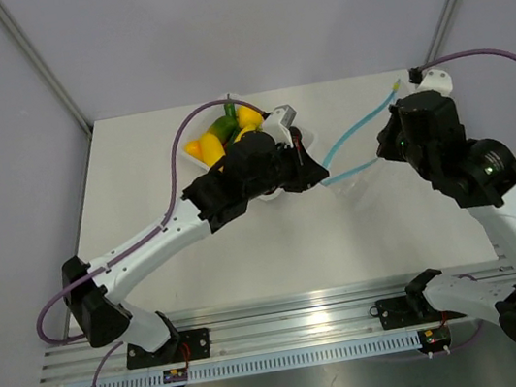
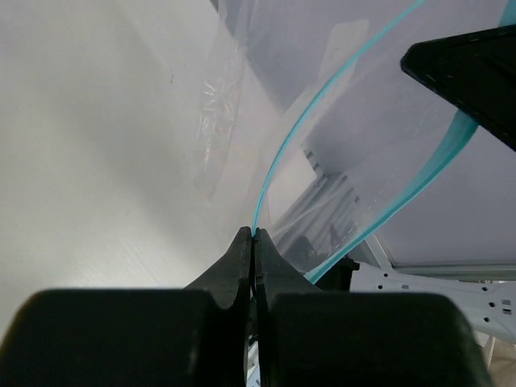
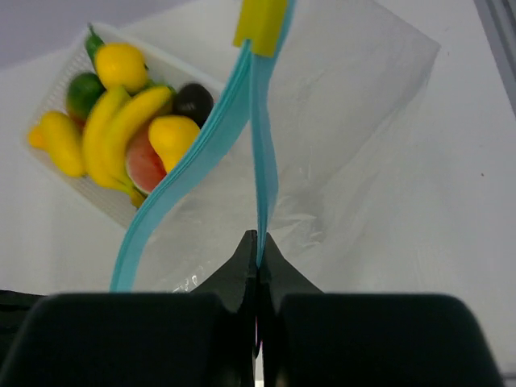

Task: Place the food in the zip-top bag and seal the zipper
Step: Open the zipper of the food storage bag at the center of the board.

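Pinching zipper [image 2: 278, 161] strip, L gripper [image 2: 252, 235] is clenched on one mouth edge of bag [image 2: 347, 145]. R gripper [image 3: 258, 242] is clenched on the other blue edge. Bag is held btwn both grippers over surface [image 1: 127, 175], mouth strips apart. Food [image 3: 121, 121] lies in white tray [image 3: 89, 193], outside bag, just beside L arm.

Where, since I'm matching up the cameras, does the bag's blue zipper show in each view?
Top external: zipper right of centre, two blue strands fanning rightward.
Left wrist: curves from the left gripper at bottom centre to the upper right.
Right wrist: runs from the right gripper straight up to the top edge; a second lip slants lower left.
Shared landmark: the clear bag film beside it.
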You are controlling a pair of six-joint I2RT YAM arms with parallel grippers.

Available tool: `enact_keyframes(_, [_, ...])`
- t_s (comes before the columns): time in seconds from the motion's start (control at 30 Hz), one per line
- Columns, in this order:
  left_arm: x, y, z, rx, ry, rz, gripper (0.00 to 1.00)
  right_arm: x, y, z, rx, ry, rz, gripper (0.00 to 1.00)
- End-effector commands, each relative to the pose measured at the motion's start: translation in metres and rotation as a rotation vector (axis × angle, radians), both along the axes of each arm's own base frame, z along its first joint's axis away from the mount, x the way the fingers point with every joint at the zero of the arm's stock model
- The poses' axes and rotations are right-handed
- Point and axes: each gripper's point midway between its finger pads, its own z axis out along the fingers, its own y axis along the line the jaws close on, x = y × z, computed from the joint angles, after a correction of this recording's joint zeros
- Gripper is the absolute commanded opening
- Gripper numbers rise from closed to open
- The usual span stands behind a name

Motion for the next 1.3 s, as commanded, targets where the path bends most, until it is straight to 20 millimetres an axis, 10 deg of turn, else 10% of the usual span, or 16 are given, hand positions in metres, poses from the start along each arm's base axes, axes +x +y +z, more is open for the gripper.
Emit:
enact_keyframes(0.0, [-0.004, 0.001, -0.057, 0.079, 0.089, -0.016, 0.0, -0.004, 0.008, -0.092, -0.182, 0.301, 0.107, 0.0])
enact_keyframes(0.2, [-0.02, 0.024, -0.154, 0.217, 0.22, 0.009, 0.01, -0.007, 0.036, -0.173, -0.126, 0.473, 0.192, 0.0])
enact_keyframes(0.27, [-0.022, 0.026, -0.155, 0.226, 0.222, 0.0, 0.13, -0.003, 0.047, -0.175, -0.102, 0.463, 0.235, 0.0])
enact_keyframes(0.37, [-0.021, 0.03, -0.153, 0.257, 0.201, -0.003, 0.62, 0.003, 0.056, -0.175, -0.092, 0.46, 0.273, 0.0])
enact_keyframes(0.57, [-0.01, 0.025, -0.136, 0.281, 0.148, -0.014, 0.78, 0.008, 0.072, -0.168, -0.065, 0.439, 0.351, 0.0])
enact_keyframes(0.97, [0.001, -0.011, -0.125, 0.236, 0.142, -0.098, 0.69, -0.002, 0.085, -0.163, 0.025, 0.431, 0.399, 0.0])
enact_keyframes(1.1, [0.005, -0.018, -0.135, 0.265, 0.176, -0.099, 0.49, -0.007, 0.082, -0.167, 0.025, 0.451, 0.387, 0.0])
enact_keyframes(1.17, [0.012, -0.015, -0.139, 0.284, 0.18, -0.074, 0.23, -0.01, 0.079, -0.172, 0.026, 0.467, 0.365, 0.0])
enact_keyframes(1.27, [0.014, -0.006, -0.145, 0.296, 0.199, -0.052, 0.0, -0.015, 0.068, -0.182, 0.009, 0.501, 0.308, 0.24])
